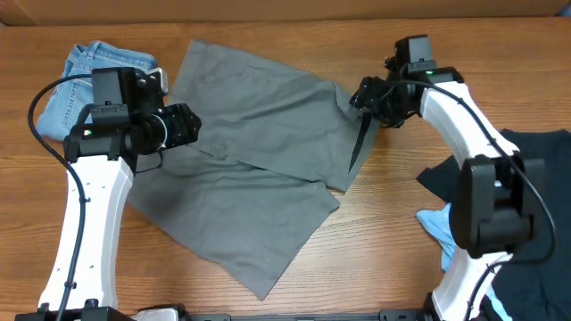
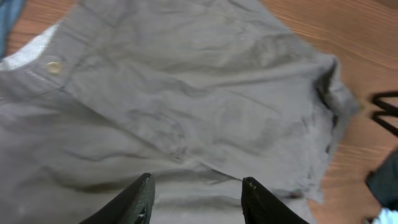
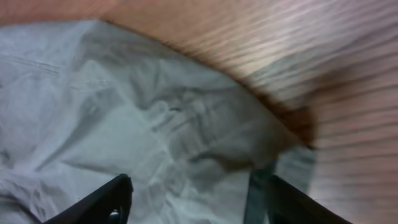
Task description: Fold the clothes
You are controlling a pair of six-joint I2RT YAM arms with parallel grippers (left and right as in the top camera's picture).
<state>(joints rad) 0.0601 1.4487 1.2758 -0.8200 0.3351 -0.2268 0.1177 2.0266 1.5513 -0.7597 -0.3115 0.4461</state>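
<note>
The grey shorts (image 1: pixel 259 152) lie spread and creased on the counter (image 1: pixel 384 223). The left hand (image 1: pixel 183 125) hovers over their waistband side and the right hand (image 1: pixel 364 96) over their right edge, both with fingers apart and holding nothing. Pinching only one layer would probably drag the fold askew.

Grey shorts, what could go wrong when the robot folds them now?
The grey shorts lie rumpled, one leg overlapping the other, so the open left tool might pinch only the top layer. The open right tool hovers near the edge and could miss it. The jeans beside the left arm might get dragged.
</note>
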